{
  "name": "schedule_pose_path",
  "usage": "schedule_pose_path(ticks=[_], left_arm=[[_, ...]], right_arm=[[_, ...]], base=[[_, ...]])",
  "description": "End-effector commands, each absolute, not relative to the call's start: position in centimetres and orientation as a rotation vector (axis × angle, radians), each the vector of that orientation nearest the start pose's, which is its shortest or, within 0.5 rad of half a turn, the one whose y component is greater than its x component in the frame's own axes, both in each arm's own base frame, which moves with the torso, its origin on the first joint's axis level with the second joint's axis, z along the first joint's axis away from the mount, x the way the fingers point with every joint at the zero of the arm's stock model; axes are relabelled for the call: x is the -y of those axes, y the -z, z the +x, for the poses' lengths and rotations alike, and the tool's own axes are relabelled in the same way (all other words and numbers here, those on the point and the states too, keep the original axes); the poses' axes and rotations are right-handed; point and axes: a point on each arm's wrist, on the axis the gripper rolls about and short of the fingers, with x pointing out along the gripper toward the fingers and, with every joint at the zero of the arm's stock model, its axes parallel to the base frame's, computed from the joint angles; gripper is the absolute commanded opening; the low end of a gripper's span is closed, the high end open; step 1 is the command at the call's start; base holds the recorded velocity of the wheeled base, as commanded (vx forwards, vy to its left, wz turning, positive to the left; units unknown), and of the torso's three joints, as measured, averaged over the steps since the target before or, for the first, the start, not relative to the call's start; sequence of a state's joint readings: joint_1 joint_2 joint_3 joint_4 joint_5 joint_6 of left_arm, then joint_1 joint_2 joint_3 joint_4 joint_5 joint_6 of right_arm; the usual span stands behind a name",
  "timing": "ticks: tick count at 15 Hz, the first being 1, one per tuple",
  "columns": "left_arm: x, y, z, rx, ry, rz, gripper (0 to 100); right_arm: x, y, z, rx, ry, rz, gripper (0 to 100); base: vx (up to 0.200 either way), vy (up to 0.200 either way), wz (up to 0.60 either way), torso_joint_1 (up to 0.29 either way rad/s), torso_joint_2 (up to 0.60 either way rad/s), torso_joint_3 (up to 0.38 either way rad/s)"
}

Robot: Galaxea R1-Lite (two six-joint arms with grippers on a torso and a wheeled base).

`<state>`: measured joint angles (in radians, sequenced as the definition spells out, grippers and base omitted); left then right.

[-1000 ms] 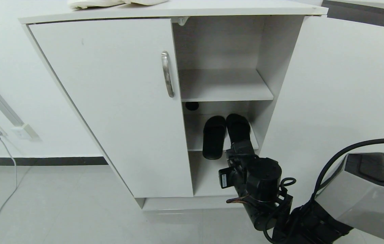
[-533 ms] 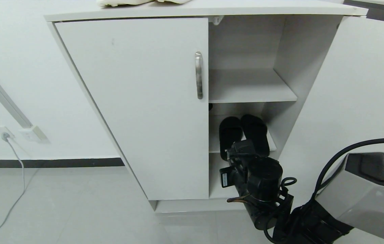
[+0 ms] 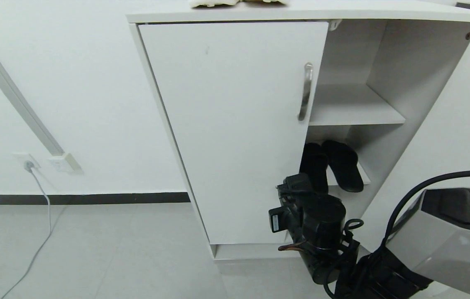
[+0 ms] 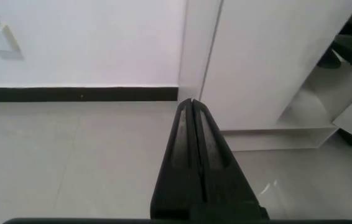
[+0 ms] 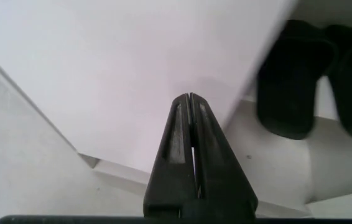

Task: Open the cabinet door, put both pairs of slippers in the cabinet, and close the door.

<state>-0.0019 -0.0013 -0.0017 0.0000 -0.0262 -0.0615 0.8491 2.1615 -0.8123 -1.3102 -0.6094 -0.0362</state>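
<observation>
A white cabinet stands with its left door (image 3: 235,124) closed and its right door (image 3: 451,124) swung open. One pair of black slippers (image 3: 334,166) lies side by side on the middle shelf, also visible as the black slippers (image 5: 288,81) from the right wrist. A pale pair of slippers (image 3: 239,2) rests on the cabinet top, mostly cut off. My right gripper (image 3: 299,182) hangs low in front of the closed door's inner edge, just left of the black pair; the right gripper (image 5: 190,99) is shut on nothing. My left gripper (image 4: 191,102) is shut and empty above the floor, left of the cabinet.
The closed door carries a vertical metal handle (image 3: 305,91). The upper shelf (image 3: 355,112) holds nothing. A wall socket (image 3: 27,164) with a grey cable sits low on the wall to the left, above a black baseboard (image 3: 77,198). Bare tiled floor (image 3: 94,257) spreads left of the cabinet.
The head camera has shifted left, so the cabinet sits farther right in the picture. The right gripper, earlier in front of the black slippers, now faces the closed door's edge.
</observation>
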Motion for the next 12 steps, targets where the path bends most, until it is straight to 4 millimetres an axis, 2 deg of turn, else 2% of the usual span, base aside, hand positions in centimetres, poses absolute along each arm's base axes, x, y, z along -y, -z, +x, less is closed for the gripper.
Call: schedule_pose_path(ticks=[1, 4, 12], left_arm=[[0.06, -7.59, -2.29, 0.001, 0.028, -0.063, 0], [0.06, -7.59, -2.29, 0.001, 0.028, -0.064, 0], [0.04, -7.61, -2.29, 0.002, 0.022, -0.066, 0]], right_arm=[[-27.51, -8.93, 25.89, -0.03, -0.241, -0.067, 0], [-27.48, -8.95, 25.86, -0.03, -0.241, -0.067, 0], [-27.39, -8.82, 25.78, -0.033, -0.242, -0.072, 0]], base=[[0.0, 0.2, 0.0, 0.007, 0.0, 0.002], [0.0, 0.2, 0.0, 0.004, 0.0, 0.004], [0.0, 0.0, 0.0, 0.0, 0.0, 0.0]])
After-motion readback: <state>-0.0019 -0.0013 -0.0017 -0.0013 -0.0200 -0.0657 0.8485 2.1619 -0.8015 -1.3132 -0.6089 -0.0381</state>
